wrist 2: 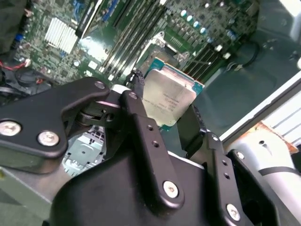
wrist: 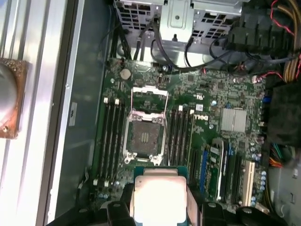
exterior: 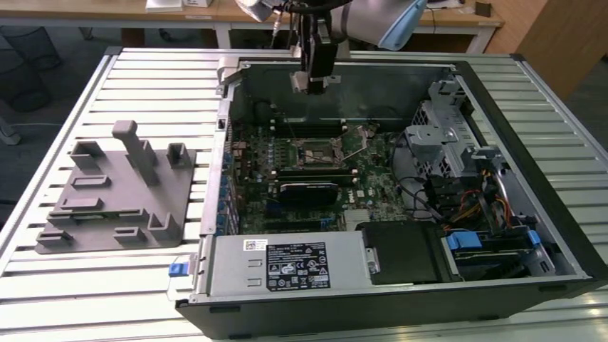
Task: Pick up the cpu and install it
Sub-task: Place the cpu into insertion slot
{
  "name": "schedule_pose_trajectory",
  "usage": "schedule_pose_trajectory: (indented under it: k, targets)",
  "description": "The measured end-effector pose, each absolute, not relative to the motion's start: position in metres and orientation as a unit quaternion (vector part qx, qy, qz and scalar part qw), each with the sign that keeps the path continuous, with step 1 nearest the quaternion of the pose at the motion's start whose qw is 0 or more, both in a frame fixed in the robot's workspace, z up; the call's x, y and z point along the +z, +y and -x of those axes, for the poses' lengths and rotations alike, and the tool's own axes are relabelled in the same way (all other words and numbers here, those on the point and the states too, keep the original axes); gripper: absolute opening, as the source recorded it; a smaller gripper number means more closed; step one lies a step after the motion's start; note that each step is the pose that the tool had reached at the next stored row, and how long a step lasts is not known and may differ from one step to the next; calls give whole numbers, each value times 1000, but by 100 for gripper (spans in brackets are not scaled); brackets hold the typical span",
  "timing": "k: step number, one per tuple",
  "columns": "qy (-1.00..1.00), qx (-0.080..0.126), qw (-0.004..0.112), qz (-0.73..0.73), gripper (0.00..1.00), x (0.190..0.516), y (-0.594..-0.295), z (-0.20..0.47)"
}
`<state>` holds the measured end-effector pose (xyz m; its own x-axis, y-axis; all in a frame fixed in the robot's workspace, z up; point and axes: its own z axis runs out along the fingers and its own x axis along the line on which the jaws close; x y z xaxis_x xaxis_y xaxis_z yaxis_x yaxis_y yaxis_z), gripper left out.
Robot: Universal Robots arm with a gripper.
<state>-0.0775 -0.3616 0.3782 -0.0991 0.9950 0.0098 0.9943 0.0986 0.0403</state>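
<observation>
An open computer case (exterior: 380,308) lies on its side on a slatted metal desk (exterior: 95,285), with its green motherboard (exterior: 256,153) facing up. A robot arm (exterior: 318,35) reaches down over the far part of the case. Its black jaws are closed on the cpu (wrist 2: 170,100), gripping it by two opposite edges.

In both wrist views the cpu (wrist: 160,197) is a flat square chip with a silver-grey metal top and a thin blue-green border. It is held in the air above the motherboard, not touching it.

In the first wrist view the socket (wrist: 144,136) lies on the board below, near the cpu. Its metal frame (wrist: 149,96) is swung open and its square bed is exposed. Memory slots (wrist: 110,141) run along both sides of it.

A grey plastic holder block (exterior: 119,192) rests on the desk, to the exterior view's left of the case and well apart from the jaws.
</observation>
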Motion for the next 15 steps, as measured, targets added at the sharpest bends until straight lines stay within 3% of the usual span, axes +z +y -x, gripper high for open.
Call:
schedule_pose_trajectory:
  k: [15]
  targets:
    - [715, 18, 11, -699, 53, 365, -357, 68]
